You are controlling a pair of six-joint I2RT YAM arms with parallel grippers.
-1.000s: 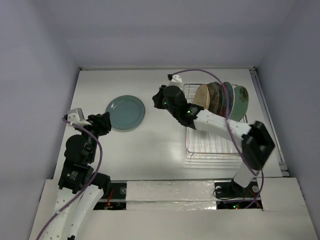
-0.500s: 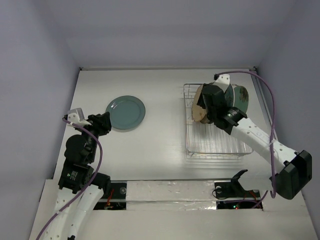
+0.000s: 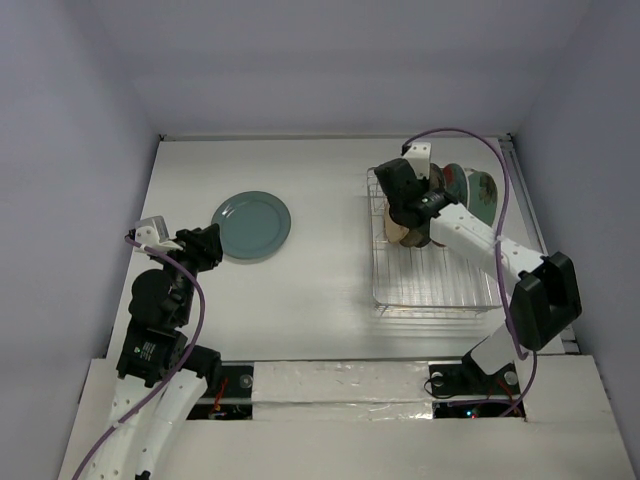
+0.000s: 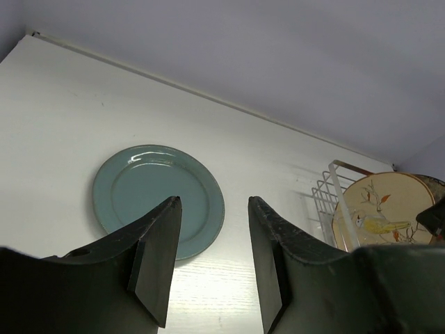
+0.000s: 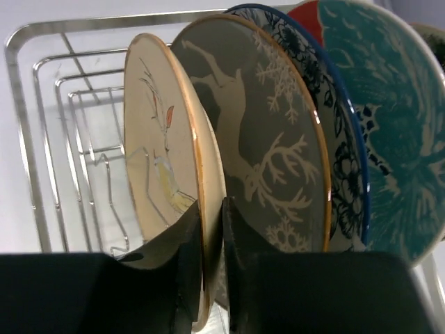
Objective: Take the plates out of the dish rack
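Note:
One plain teal plate (image 3: 251, 226) (image 4: 158, 198) lies flat on the table's left half. In the silver wire dish rack (image 3: 430, 290) (image 5: 42, 139) several plates stand on edge: a tan bird plate (image 5: 156, 153) (image 4: 379, 219) in front, then a grey deer plate (image 5: 271, 139), a blue-patterned white plate (image 5: 341, 174) and a teal-and-red one (image 5: 389, 125). My right gripper (image 3: 408, 205) (image 5: 212, 202) reaches down over the rack's far end, one finger on each face of the tan plate's rim, shut on it. My left gripper (image 3: 205, 245) (image 4: 213, 202) hovers open and holds nothing, just short of the teal plate.
The rack's near half (image 3: 425, 300) holds only bare prongs. A raised rail (image 3: 535, 240) runs along the table's right edge, close to the rack. The right arm's cable (image 3: 470, 135) loops above the plates.
The right arm swung from left of the rack to over its far end, opened, then closed its jaws on the tan plate's rim. The left arm and teal plate stayed still.

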